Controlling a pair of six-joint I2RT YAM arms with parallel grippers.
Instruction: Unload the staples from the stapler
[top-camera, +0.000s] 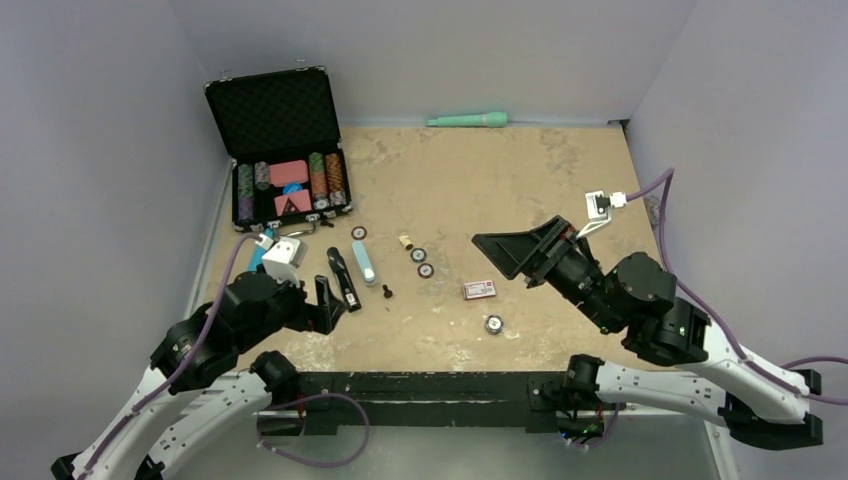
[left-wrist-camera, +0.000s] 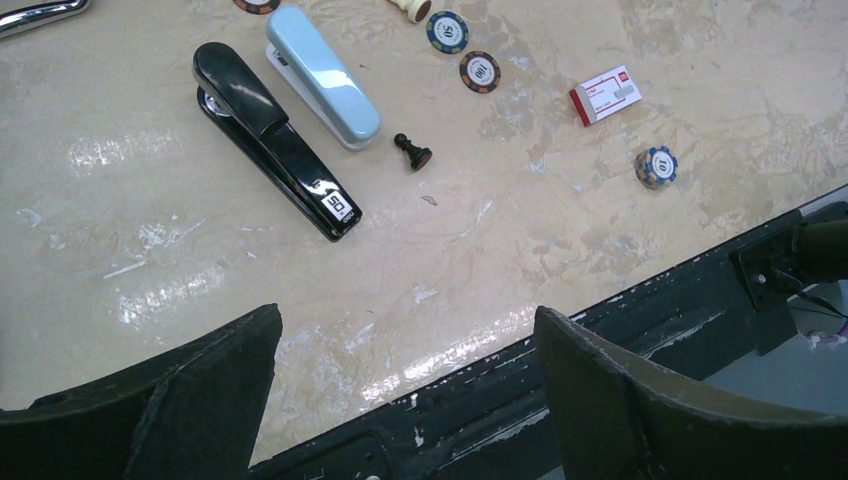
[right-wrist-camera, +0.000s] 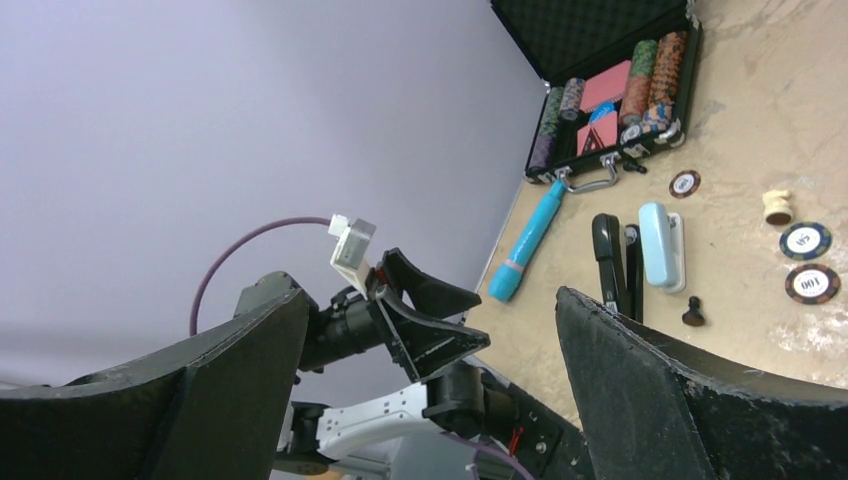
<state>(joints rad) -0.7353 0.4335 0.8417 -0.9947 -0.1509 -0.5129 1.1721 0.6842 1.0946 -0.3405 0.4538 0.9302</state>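
A black stapler (top-camera: 343, 279) and a light blue stapler (top-camera: 365, 262) lie side by side at the left of the table. Both show in the left wrist view, the black stapler (left-wrist-camera: 270, 135) and the blue stapler (left-wrist-camera: 322, 90), and in the right wrist view (right-wrist-camera: 606, 260). No loose staples show. My left gripper (top-camera: 328, 305) is open and empty, just near of the black stapler; its fingers (left-wrist-camera: 200, 400) hang over the table top. My right gripper (top-camera: 515, 250) is open and empty, raised over mid table and facing left towards the left arm (right-wrist-camera: 400, 320).
A small red-and-white box (top-camera: 479, 290) lies mid table. Poker chips (top-camera: 421, 262) and another chip (top-camera: 493, 323) lie near it, with a black pawn (left-wrist-camera: 412, 152) and a cream piece (top-camera: 405, 240). An open chip case (top-camera: 285, 150) stands back left. A green tube (top-camera: 468, 120) lies by the back wall, and a blue marker (right-wrist-camera: 530, 240) by the case.
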